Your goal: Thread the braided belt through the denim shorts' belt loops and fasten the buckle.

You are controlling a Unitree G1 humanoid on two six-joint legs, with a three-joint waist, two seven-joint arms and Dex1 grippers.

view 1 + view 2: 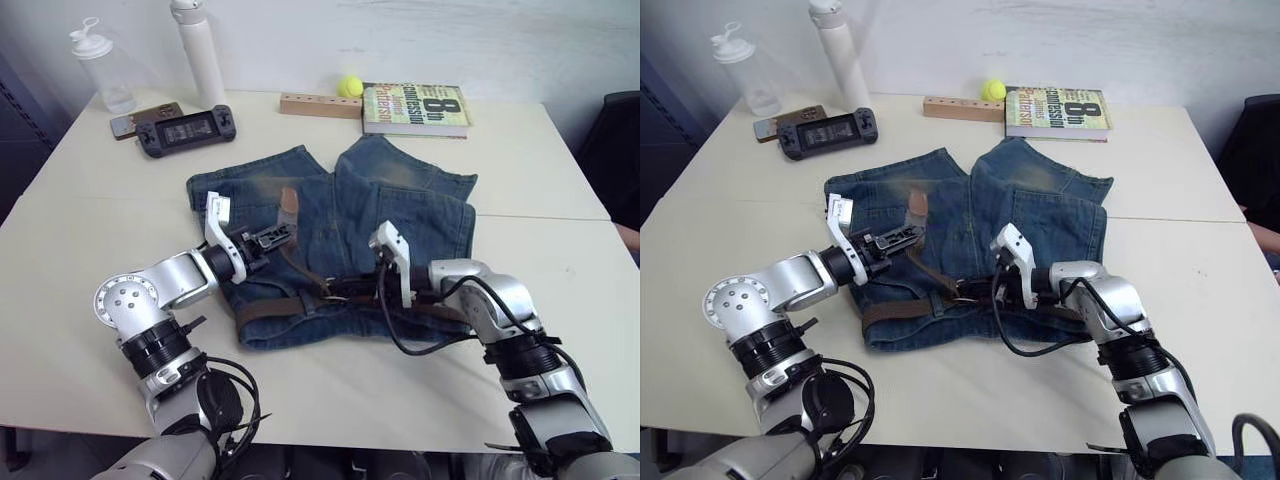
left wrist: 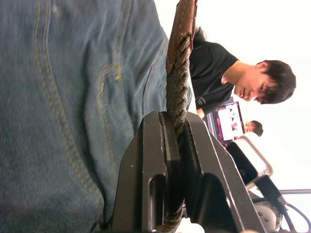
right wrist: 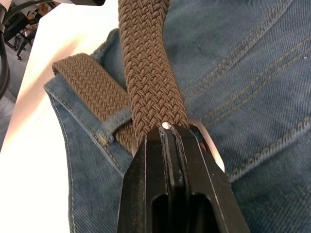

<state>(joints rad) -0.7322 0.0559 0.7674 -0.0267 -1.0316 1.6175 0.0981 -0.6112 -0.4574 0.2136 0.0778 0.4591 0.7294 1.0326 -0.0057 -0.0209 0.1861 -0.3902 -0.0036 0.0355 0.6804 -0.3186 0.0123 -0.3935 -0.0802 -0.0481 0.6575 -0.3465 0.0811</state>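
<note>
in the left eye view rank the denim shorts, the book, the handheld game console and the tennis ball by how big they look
1. denim shorts, clearly largest.
2. book.
3. handheld game console, close to the book in length but narrower; both lie at the far end, so the comparison is fair.
4. tennis ball, smallest.

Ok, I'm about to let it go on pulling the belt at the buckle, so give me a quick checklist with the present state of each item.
1. Left end effector gripping the braided belt near its tan tip: ok, fingers shut on the strap.
2. Right end effector holding the belt at the buckle: ok, shut on the prong.
3. Belt passing under a belt loop on the waistband: ok for that one.
4. Belt through every loop: cannot tell.
5. Prong seated in the weave: cannot tell, hidden by the fingers.
6. Denim shorts lying flat on the table: ok.
</note>
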